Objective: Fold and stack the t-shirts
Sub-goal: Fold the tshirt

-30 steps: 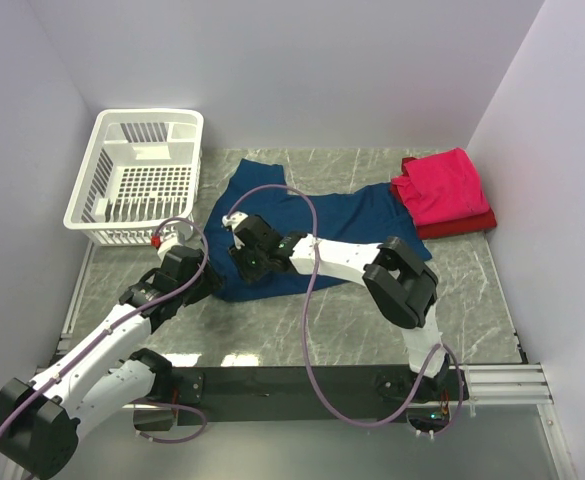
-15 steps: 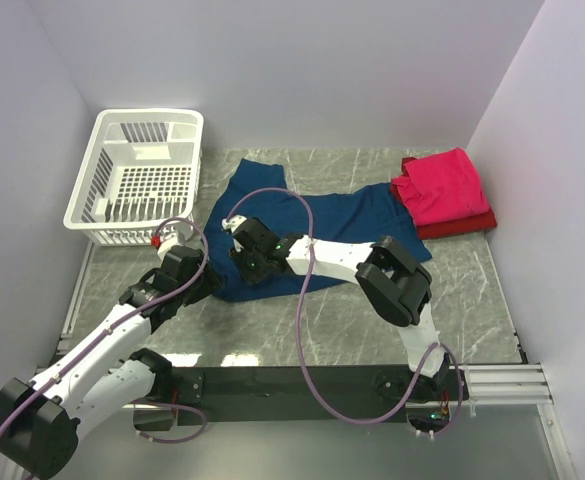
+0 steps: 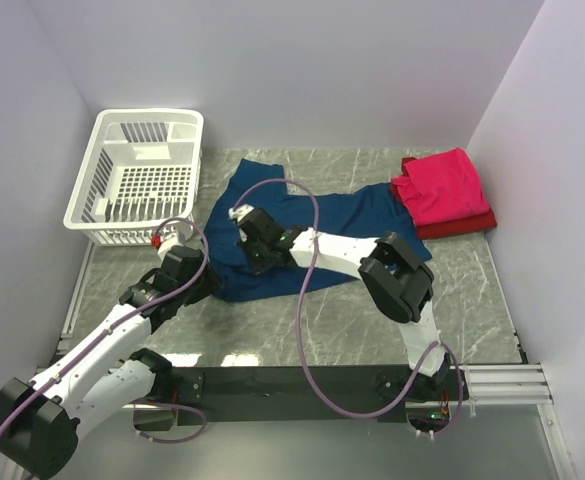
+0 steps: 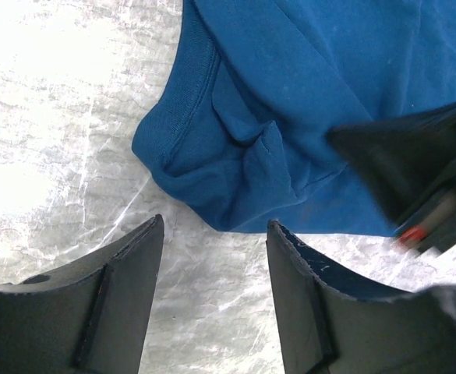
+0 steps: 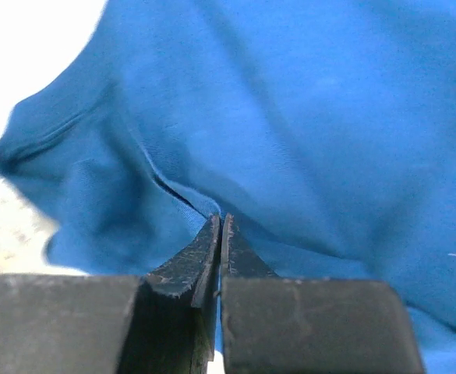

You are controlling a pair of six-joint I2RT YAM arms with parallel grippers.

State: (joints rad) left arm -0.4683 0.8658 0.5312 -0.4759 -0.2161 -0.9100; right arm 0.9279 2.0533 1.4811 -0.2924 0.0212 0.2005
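The right hand [image 5: 218, 222], closed on a fold of the navy t-shirt [image 3: 357, 215] at the middle of the bench [image 3: 472, 290], has moved slightly toward 12 o'clock, so the folding seems to begin. The left hand [image 4: 213, 227] hovers partly open over the shirt's 7 o'clock corner.

Marble table [image 3: 472, 290] bearing basket [image 3: 194, 170], blue t-shirt [image 3: 352, 215] and, seemingly, darker red t-shirt [image 3: 457, 227].

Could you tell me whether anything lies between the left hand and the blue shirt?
Nothing visible does. The left hand hangs open at the bunched corner of the blue shirt, with no object between. The right hand pinches the cloth farther in, off to one side.
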